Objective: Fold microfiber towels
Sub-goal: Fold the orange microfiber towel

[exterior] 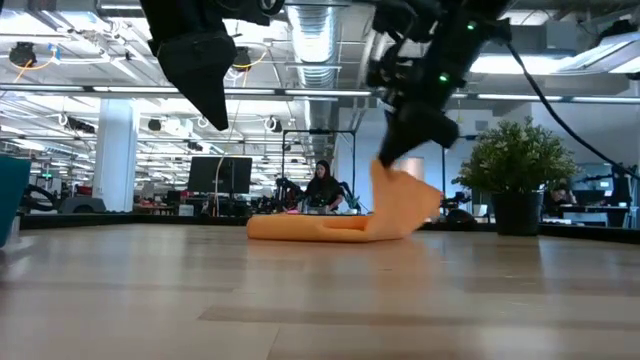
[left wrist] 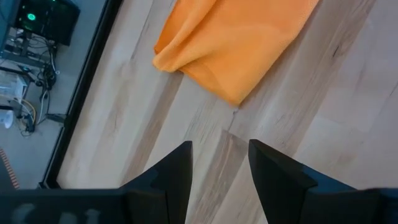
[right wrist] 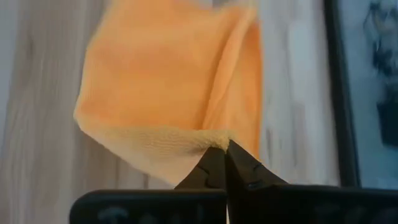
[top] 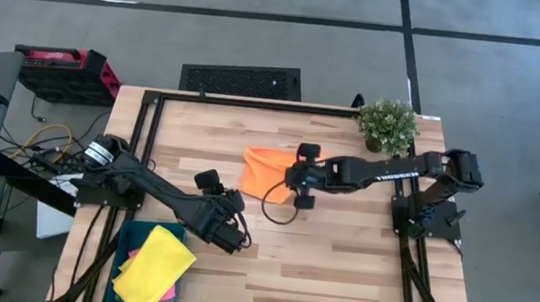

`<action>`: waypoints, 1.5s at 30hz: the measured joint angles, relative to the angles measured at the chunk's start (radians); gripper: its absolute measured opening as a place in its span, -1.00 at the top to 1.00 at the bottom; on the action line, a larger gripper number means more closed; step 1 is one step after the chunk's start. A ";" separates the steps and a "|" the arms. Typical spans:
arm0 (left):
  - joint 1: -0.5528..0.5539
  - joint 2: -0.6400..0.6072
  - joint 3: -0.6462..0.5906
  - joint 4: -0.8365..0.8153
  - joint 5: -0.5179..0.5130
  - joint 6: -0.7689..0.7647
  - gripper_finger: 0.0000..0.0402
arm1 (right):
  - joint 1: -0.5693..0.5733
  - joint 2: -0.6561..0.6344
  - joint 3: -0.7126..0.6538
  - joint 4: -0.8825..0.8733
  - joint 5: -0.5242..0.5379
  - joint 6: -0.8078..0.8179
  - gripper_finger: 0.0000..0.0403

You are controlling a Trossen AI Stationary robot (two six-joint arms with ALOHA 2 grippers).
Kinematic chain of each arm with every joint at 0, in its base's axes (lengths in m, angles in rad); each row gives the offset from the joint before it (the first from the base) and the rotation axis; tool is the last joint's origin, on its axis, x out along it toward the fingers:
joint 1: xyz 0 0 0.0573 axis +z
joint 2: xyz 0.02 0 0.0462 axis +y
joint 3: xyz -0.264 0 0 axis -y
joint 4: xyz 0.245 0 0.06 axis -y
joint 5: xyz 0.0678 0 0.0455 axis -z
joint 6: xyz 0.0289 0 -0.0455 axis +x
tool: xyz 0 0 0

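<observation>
An orange towel (top: 266, 171) lies on the wooden table, right of centre, with its right side raised off the wood (exterior: 405, 200). My right gripper (top: 294, 182) is shut on that raised side. Nearer the table's front left, my left gripper (left wrist: 217, 163) hovers open above bare wood, short of the towel's near corner (left wrist: 233, 99), with nothing between its fingers. A yellow towel (top: 152, 267) lies on top of other cloths in the teal bin (top: 132, 239) at the near left corner. My right gripper pinches the orange towel's edge (right wrist: 211, 142) between its two shut fingertips. The fingers slant down from the table's right. The gripped part is lifted clear and drapes below the fingers, while the towel's left part (exterior: 305, 228) stays flat on the table.
A potted plant (top: 388, 125) stands at the far right corner. A black frame rail (top: 152, 129) runs along the table's left and far sides. Bare wood lies between the two grippers and toward the near edge. A person sits far back in the room (exterior: 322, 185).
</observation>
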 joint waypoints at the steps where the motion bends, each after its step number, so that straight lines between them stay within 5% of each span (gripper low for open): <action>1: 0.000 0.000 0.000 0.000 0.000 0.000 0.25 | -0.009 0.000 0.004 0.038 -0.014 -0.024 0.97; 17: 0.000 0.000 0.000 -0.001 0.005 -0.001 0.25 | -0.077 0.114 0.027 0.362 -0.087 -0.202 0.98; 36: 0.004 0.000 0.001 -0.045 0.026 -0.029 0.25 | -0.115 0.433 0.410 0.354 -0.149 -0.383 0.98; 45: 0.004 0.000 0.001 -0.070 0.029 -0.045 0.25 | -0.105 0.458 0.469 0.338 -0.204 -0.481 0.97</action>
